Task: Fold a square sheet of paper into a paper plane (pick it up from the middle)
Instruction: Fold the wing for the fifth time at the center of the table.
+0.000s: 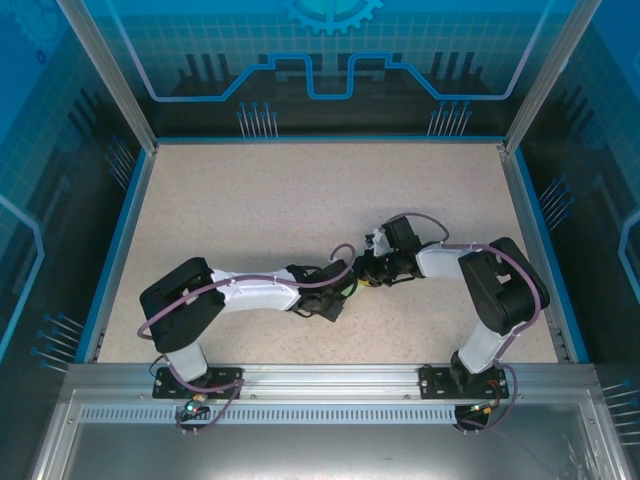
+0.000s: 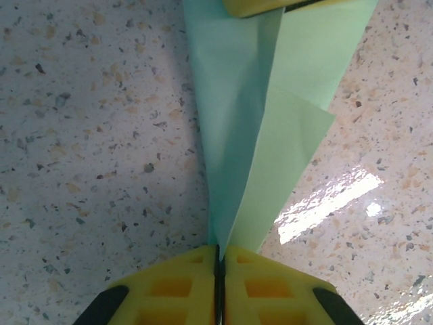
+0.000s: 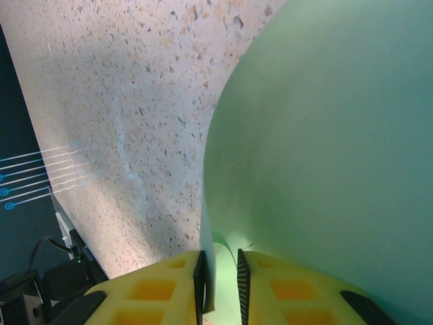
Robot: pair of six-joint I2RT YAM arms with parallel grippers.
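The two arms meet near the middle of the speckled beige table [image 1: 300, 190], slightly toward its near edge. The left gripper [image 2: 220, 252] has its yellow jaws pressed tight on the tip of the pale mint-green folded paper plane [image 2: 250, 135]. The right gripper [image 3: 220, 261] stands narrowly parted, with the paper's edge in the gap.

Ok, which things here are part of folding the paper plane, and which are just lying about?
Job: folded green paper, left gripper pinching its tip, right gripper straddling its wide end.
Just there: speckled table, blue enclosure walls.
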